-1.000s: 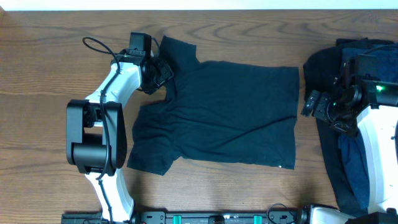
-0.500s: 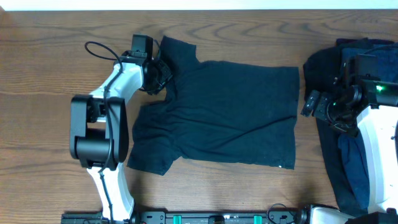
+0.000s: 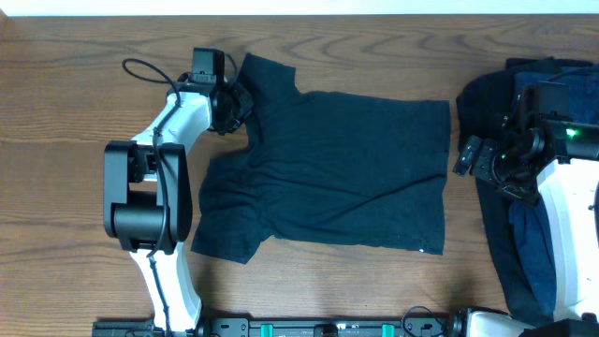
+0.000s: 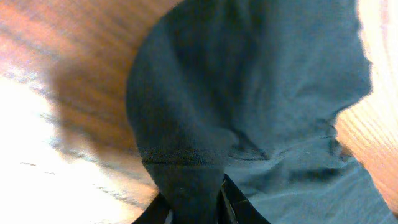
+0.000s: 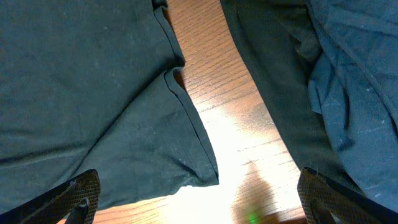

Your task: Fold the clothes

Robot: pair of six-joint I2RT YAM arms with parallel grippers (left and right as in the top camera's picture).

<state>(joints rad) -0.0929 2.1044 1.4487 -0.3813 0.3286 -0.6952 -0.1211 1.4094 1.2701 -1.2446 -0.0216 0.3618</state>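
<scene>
A black short-sleeved T-shirt lies spread flat on the wooden table, with a small white label at its lower right corner. My left gripper is at its upper left sleeve. In the left wrist view the sleeve bunches down between the fingers of the left gripper, which pinch the cloth. My right gripper stands wide open over bare wood between the T-shirt's right edge and a heap of more dark clothes; nothing is between its fingers.
The heap of black and navy garments lies along the right edge of the table, partly under the right arm. The left arm's body and its cable stand left of the T-shirt.
The left gripper has closed on the T-shirt's upper left sleeve and shifted slightly toward the table's far edge. The right arm has not moved.
</scene>
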